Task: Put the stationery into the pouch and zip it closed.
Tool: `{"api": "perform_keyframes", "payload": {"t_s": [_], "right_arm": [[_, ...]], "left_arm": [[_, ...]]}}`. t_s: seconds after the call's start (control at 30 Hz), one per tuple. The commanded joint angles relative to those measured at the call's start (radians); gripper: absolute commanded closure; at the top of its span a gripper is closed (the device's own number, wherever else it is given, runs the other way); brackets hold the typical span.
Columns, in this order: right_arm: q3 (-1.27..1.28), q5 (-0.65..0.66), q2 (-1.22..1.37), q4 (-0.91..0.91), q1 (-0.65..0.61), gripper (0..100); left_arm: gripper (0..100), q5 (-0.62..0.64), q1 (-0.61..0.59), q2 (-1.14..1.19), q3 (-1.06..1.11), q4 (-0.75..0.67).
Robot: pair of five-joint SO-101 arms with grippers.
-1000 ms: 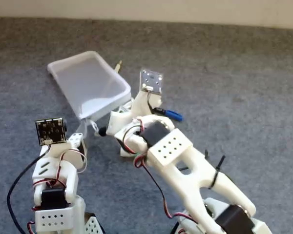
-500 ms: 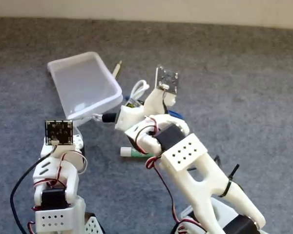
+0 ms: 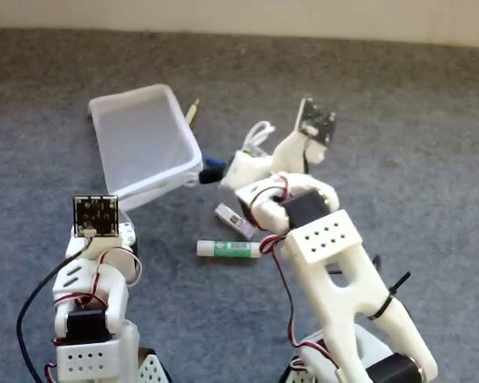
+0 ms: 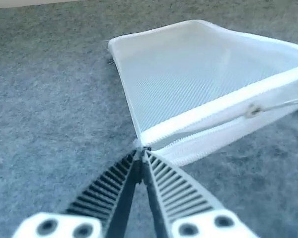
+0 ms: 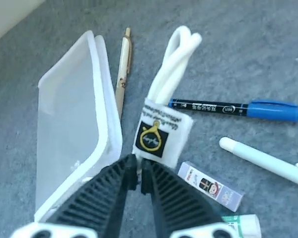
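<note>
Left jaws pinch the pouch [image 4: 198, 84] corner; right jaws hold its zip-pull tag.

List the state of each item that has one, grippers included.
pouch, partly unzipped, nothing visible inside
left gripper, shut on the pouch's corner
right gripper, shut on the zip-pull tag
marker, capped, outside the pouch
zip-pull cord, looped, held by the right gripper
glue stick, capped, lying flat
</note>
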Motion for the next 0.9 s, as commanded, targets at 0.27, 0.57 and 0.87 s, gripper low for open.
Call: {"api": "perform_keyframes", "payload": {"t_s": [0.27,0.57,0.87], "right_arm": [[-0.013,0.02,-0.047,-0.015,0.117,99.4],[-0.007,0.158,-0.038,-0.013,-0.036,99.0],[0.018,0.388,0.015,-0.012,-0.196,77.6]], "left_arm": [[100,-0.006,-0.071,-0.015,-0.061,0.003],[100,-0.006,-0.074,-0.015,-0.062,0.003],[68,0.23,-0.162,-0.015,-0.174,0.25]]}}
